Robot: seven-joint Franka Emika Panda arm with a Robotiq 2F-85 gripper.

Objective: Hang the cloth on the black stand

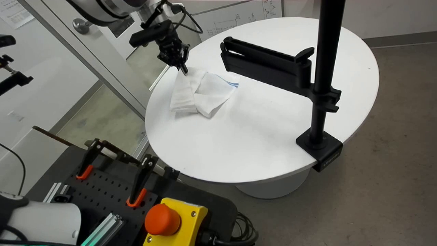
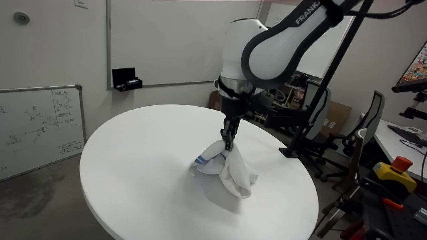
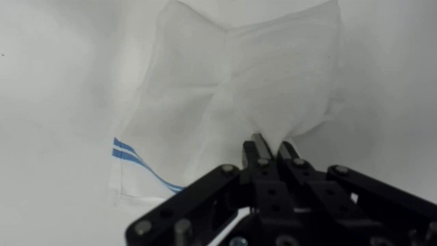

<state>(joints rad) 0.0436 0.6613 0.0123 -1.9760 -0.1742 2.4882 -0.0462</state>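
Two blue stripes [image 3: 124, 156] mark one end of a white cloth [image 1: 215, 94], creased and bunched at a round white tabletop [image 1: 218, 147]; the end effector [image 2: 228, 145], pointing downward, is clenched on a gathered fold of it; in the wrist view the cloth narrows to a pinch between the two fingertips [image 3: 262, 147]; in an exterior view the cloth is toward the left edge of the tabletop, with its striped end on the side away from that edge; a shadow falls on the tabletop below the cloth, though whether its lowest folds touch the surface I cannot tell; the black stand [image 1: 325, 58] is fixed to the right-hand edge of the tabletop in both exterior views, with a square base [image 1: 329, 145] at the rim and a folded side arm [image 1: 266, 65] reaching inward; cloth and stand are apart; beyond the lower left edge of the tabletop, in an exterior view, an orange-red button [image 1: 162, 219] sits on a yellow box [image 1: 191, 222], near a black pegboard [image 1: 109, 191] with two clamps [image 1: 140, 179]; past the left edge, in an exterior view, is a whiteboard [image 2: 40, 126] with handwriting.
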